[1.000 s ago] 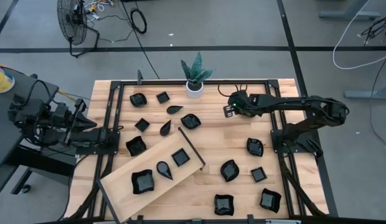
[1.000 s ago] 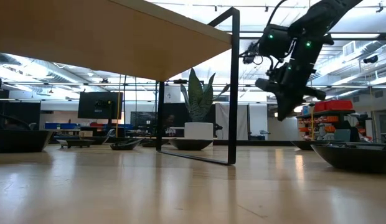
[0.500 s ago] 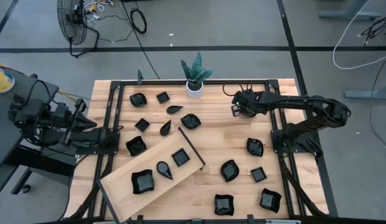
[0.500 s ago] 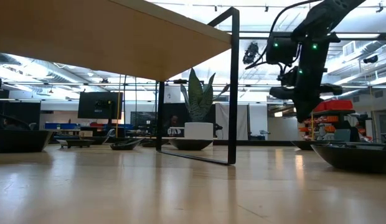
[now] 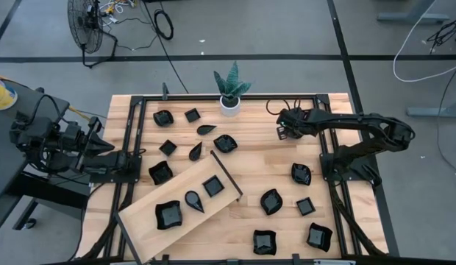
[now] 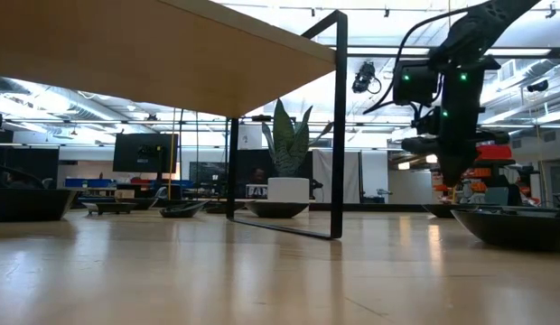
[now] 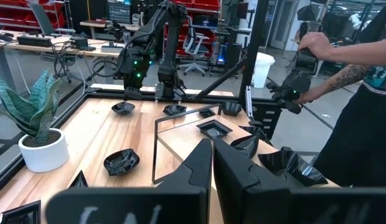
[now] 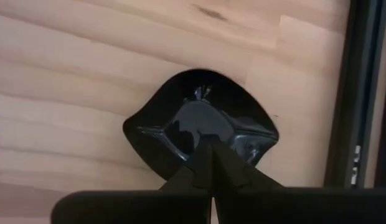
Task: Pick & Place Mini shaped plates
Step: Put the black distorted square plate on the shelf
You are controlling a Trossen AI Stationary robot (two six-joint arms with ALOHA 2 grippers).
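Right gripper (image 5: 279, 131), jaws shut and empty, hovers over wavy plate (image 8: 202, 132) at table's two o'clock; descending closed risks skidding it.

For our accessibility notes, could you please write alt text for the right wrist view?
The right pincer, shut, points straight down at a glossy black wavy plate lying on the light wooden table. A dark frame bar runs along one edge.
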